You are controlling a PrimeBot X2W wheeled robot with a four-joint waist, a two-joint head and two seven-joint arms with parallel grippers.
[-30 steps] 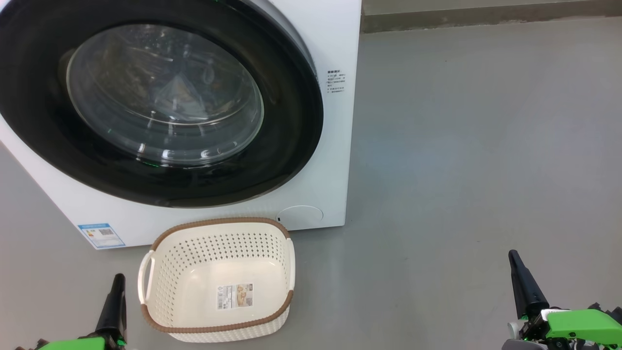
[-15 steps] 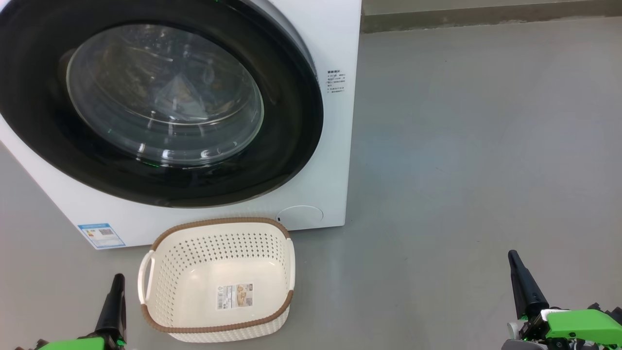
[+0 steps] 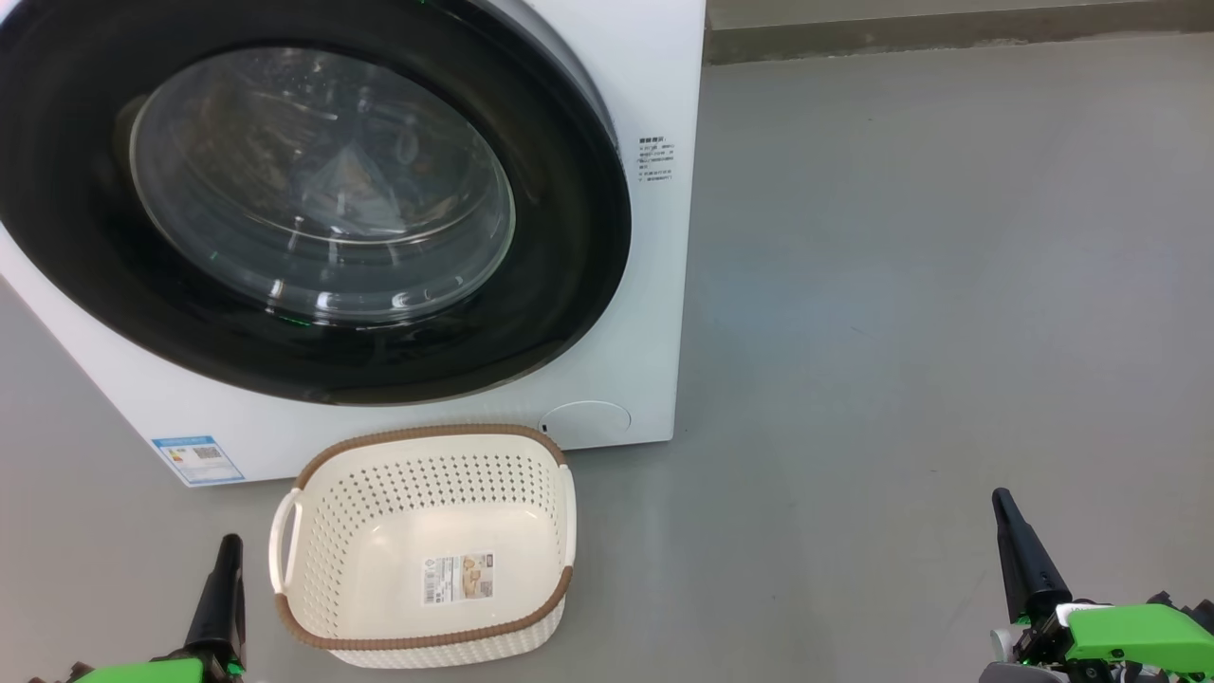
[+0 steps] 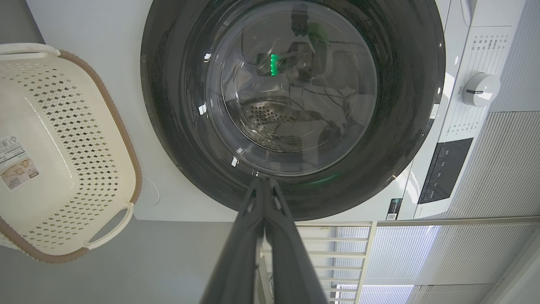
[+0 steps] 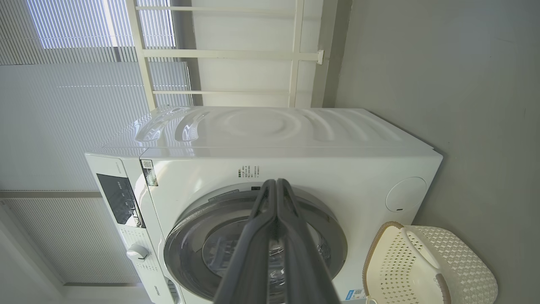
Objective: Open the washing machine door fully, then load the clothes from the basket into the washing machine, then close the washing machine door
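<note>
head view: the washing machine door [image 3: 322,185] sits slightly ajar on the washing machine [image 3: 654,76], the basket [image 3: 427,433] stands on the grey floor [image 3: 901,332] just before it, bare inside but for a label, and the left gripper [image 3: 220,588] and right gripper [image 3: 1020,550] rest low at either side, fingers pressed together, holding nothing. left wrist view: the door is judged rigid, hinged and slippery; take it at the black rim's outer edge, never the fragile glass bowl [image 4: 291,84]. right wrist view: floor smooth and level, slatted blinds [image 5: 84,105] behind the machine, room ample.
</note>
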